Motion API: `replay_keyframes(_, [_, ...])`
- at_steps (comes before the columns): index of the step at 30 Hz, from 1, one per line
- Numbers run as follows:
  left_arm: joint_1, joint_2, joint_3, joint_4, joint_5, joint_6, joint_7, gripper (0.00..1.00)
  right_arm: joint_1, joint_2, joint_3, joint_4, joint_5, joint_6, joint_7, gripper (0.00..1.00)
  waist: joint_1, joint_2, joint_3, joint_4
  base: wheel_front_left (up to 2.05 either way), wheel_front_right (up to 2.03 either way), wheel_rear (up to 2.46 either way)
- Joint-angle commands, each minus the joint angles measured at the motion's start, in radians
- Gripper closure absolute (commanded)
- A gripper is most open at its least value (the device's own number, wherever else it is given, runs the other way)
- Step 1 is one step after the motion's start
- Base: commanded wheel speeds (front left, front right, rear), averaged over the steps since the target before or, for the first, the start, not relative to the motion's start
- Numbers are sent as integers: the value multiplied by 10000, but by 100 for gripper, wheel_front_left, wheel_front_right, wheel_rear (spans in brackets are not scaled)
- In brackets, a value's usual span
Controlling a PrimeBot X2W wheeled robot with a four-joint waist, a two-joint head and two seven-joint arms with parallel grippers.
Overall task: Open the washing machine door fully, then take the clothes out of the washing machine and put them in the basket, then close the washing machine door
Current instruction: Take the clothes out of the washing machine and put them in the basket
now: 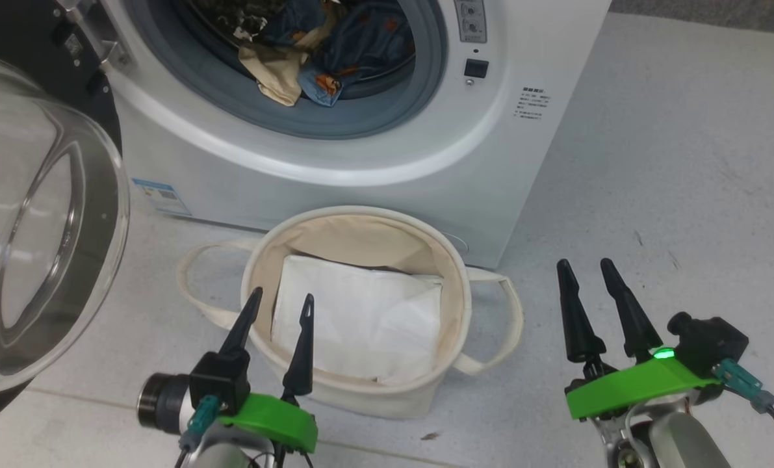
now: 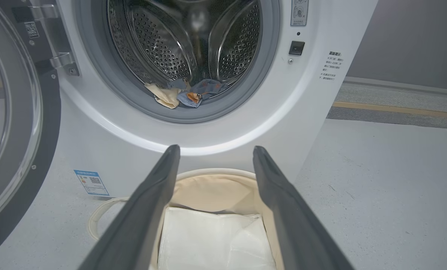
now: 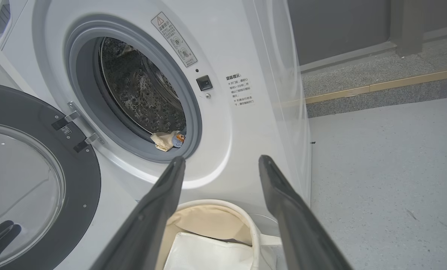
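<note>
Round black-ringed glass door (image 1: 36,227) open. Blue, cream clothes (image 1: 354,45) inside white front-loading washing machine (image 1: 361,188). Round cream canvas basket (image 1: 361,396) in front holds white folded sheet (image 1: 361,318).

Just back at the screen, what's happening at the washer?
The washing machine door hangs open at the left, and the clothes lie in the drum mouth. The basket stands before the washing machine, holding a white folded sheet. Left tool and right tool are open and empty, near the basket.
</note>
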Motion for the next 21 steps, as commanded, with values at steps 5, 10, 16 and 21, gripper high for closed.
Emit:
replay_keyframes(5, [-687,148,470,-346,304,57,-122,0,-360,26,353,-565,16,4,-122,0,0,0,354,-200,0,0,0])
replay_keyframes(10, [-1708,446,659,42,570,-22,-122,0,-590,26,422,-900,48,4,-122,0,0,0,1146,-471,0,0,0])
replay_keyframes(16, [-3624,798,917,791,749,11,-122,0,-869,26,598,-1209,46,4,-122,0,0,0,2423,-722,0,0,0])
replay_keyframes(21, [-5691,1077,1163,1511,824,129,137,0,-1311,26,758,-1422,134,4,-122,0,0,0,3560,-985,0,0,0])
